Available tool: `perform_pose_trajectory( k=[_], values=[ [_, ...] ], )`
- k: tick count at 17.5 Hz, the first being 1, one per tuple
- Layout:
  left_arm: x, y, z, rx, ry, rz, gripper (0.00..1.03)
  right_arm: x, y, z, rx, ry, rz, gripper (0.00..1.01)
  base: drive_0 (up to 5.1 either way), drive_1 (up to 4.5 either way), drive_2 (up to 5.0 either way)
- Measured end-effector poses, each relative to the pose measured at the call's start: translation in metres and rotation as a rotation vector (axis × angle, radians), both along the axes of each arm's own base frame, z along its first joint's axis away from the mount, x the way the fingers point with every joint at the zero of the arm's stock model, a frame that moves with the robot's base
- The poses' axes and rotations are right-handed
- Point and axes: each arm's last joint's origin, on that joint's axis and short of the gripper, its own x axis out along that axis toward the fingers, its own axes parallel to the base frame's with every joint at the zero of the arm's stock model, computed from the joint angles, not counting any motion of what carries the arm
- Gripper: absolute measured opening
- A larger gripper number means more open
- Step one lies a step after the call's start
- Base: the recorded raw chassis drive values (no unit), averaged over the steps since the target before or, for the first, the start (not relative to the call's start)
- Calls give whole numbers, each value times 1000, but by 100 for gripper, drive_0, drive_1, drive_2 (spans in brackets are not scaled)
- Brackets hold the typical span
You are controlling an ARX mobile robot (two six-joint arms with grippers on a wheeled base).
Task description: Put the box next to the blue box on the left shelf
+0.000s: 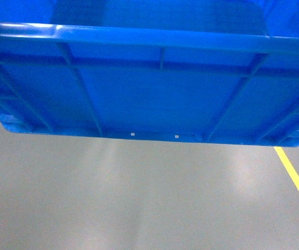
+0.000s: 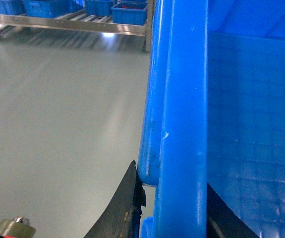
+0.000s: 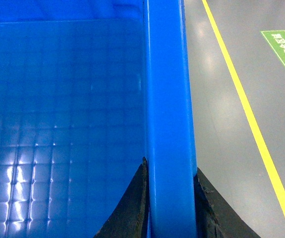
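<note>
A: Head view: what bounds the scene, and where is free room?

B: The large bright blue open-top plastic crate with thick rim and ribbed walls (image 1: pixel 154 83) fills the upper half, its ribbed wall facing the camera and its underside edge clear above the smooth grey floor (image 1: pixel 139 198). A yellow painted floor line (image 1: pixel 295 179) runs diagonally at lower right. In the left wrist view, open floor stretches from the crate's side to the grey steel flow rack with roller tracks and flat front lip (image 2: pixel 73 25) at the far top, well apart from the crate. Several smaller blue plastic bins (image 2: pixel 130 12) sit on that rack.

A: Where does the crate lie relative to each gripper?

B: Its 2 opposite rims run straight up out of the grippers. The left gripper (image 2: pixel 174 208) straddles the rim at the bottom of its view; the right gripper (image 3: pixel 171 198) does the same, with the crate's gridded interior to its left and floor, yellow line and a green floor sign (image 3: pixel 283 49) to its right.

A: How do the fingers stand?

B: Each gripper has 1 black finger (image 2: pixel 127 208) (image 3: pixel 132 208) on either side of the rim, pressed against it, pinching the crate wall. The crate hangs held between both arms, above the floor.
</note>
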Motion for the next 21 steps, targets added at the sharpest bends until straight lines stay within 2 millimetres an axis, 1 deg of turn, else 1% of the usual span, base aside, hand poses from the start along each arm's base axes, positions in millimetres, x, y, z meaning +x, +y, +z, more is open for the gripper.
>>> perform_pose_trajectory(
  k=[21],
  values=[
    [-1,0,0,-2,1,2,17,0,0,0,0,1,0,17,-89,-89,-89]
  ],
)
